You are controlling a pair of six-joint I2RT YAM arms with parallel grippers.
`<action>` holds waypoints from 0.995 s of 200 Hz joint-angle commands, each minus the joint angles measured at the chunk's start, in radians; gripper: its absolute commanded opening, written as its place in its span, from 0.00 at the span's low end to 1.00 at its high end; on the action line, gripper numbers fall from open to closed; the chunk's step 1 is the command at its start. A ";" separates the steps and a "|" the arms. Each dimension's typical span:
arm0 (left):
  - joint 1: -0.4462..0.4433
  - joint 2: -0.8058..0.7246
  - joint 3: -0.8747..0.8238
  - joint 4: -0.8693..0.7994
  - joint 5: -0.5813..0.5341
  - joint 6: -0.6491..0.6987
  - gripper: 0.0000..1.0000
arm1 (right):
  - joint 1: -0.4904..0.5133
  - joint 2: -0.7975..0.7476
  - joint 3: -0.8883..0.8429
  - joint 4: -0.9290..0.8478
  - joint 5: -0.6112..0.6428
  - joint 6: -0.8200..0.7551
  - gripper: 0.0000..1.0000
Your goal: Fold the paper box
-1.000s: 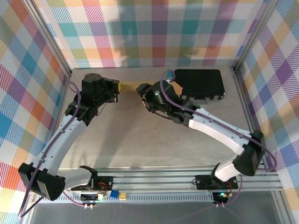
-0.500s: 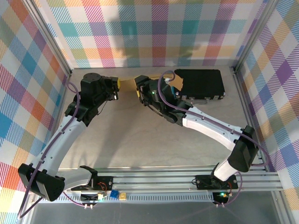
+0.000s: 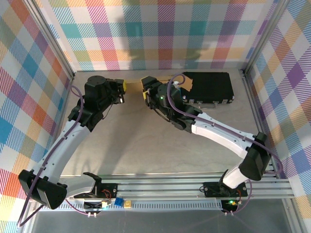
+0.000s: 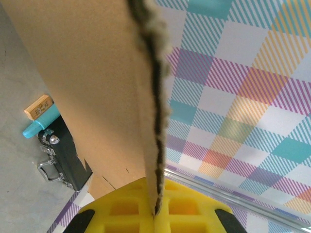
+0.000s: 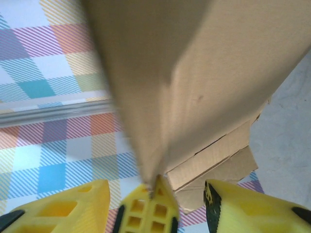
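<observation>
Box: the box (image 4: 87, 73) is standing on edge at the far middle of the worktop (image 3: 146, 141), hanging between the two claws, with the back wall (image 3: 160, 34) just behind it.
Box edges: in the left wrist view its raw corrugated edge is running down into the fingers. In the right wrist view a folded corner is narrowing down towards the claw, with loose flaps showing lower right.
Left claw: the left claw (image 3: 123, 88) is pressing together on the box's left edge, and the cardboard is sitting in the seam between the yellow pads (image 4: 126, 213).
Right claw: the right claw (image 5: 156, 187) is standing part spread, with the folded corner dropping between its fingers. Wall is showing through the gap on the left side, so the fingers are not seeming to be pressing on it.
Left arm: the left arm (image 3: 63, 141) is arching from the near left corner up to the far left, its wrist turning right towards the box.
Right arm: the right arm (image 3: 218, 136) is stretching from the near right corner diagonally to the far middle, its wrist lying just beside the case (image 3: 209, 86).
Open room: the near and middle worktop is lying bare between the arms. At the far side the box is being hemmed in by the back wall and, on the right, by the case.
</observation>
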 commanded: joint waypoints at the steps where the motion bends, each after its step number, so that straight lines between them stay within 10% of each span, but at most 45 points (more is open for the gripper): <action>1: -0.016 0.004 0.042 0.014 0.000 -0.007 0.00 | 0.005 -0.057 -0.021 0.029 0.048 0.037 0.55; 199: -0.053 0.002 0.046 0.020 0.002 -0.024 0.00 | -0.064 0.120 0.082 0.107 0.060 0.027 0.34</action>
